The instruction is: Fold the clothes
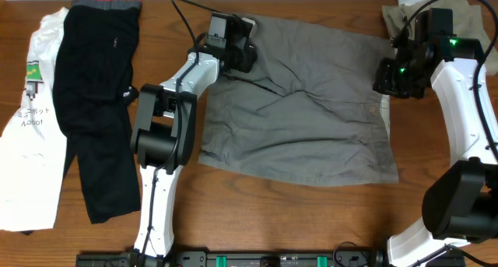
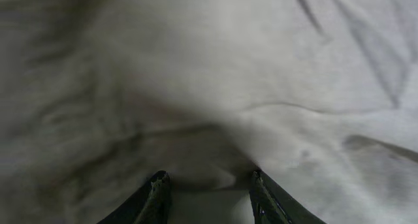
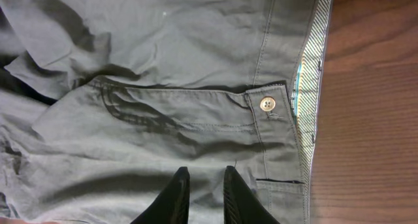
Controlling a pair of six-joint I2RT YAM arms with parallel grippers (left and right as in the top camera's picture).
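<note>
A brown wood-grain table (image 1: pixel 311 220) carries everything. The grey shorts (image 1: pixel 303 111) lie spread and wrinkled at its middle, waistband to the right. The left gripper (image 2: pixel 209 181) presses into the far left part of the shorts, jaws apart with cloth bunched between them; a grasp cannot be told. The right gripper (image 3: pixel 206 178) sits by the buttoned waistband (image 3: pixel 266 104), jaws nearly together; a pinch cannot be told. Black trousers (image 1: pixel 93 103) and a white T-shirt (image 1: pixel 31 142) lie left, khaki shorts (image 1: pixel 475 14) far right.
</note>
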